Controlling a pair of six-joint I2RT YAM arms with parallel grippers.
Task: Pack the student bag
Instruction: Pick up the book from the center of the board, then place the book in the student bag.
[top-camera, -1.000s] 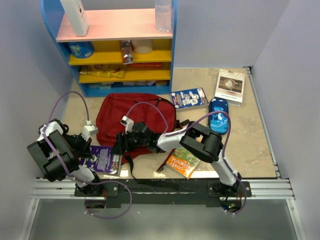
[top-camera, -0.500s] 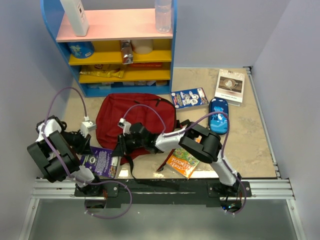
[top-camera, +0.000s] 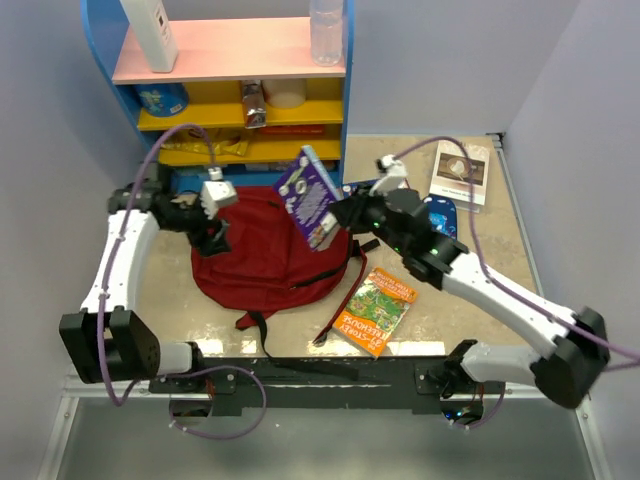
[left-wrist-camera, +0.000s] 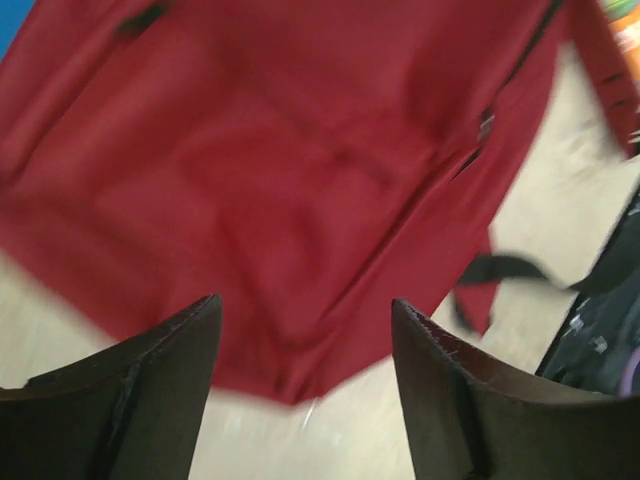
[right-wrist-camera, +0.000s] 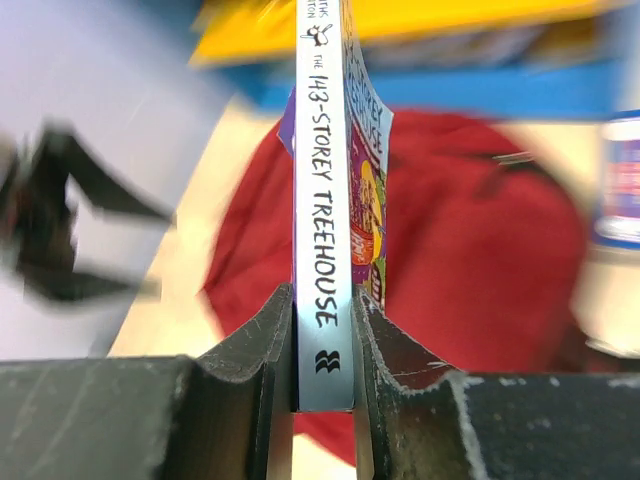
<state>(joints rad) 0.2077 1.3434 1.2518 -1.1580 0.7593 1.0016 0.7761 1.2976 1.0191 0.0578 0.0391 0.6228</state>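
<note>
Lifted off the table since a second ago, the purple book (top-camera: 312, 200) hangs over the student bag (top-camera: 262, 262), its spine pinched in the right gripper (right-wrist-camera: 322, 296). The bag lies flat left of centre, its far edge near the shelf (top-camera: 230, 120). The left gripper (left-wrist-camera: 303, 303) hovers over it with fingers spread wide. There are four books: the purple one, an orange book (top-camera: 378, 308), a white book (top-camera: 460, 170) and a blue book (top-camera: 358, 187) that is mostly hidden. Bare table lies to the right.

White arms (top-camera: 118, 262), purple cables (top-camera: 185, 128); pincer (left-wrist-camera: 303, 310) seemingly black.
</note>
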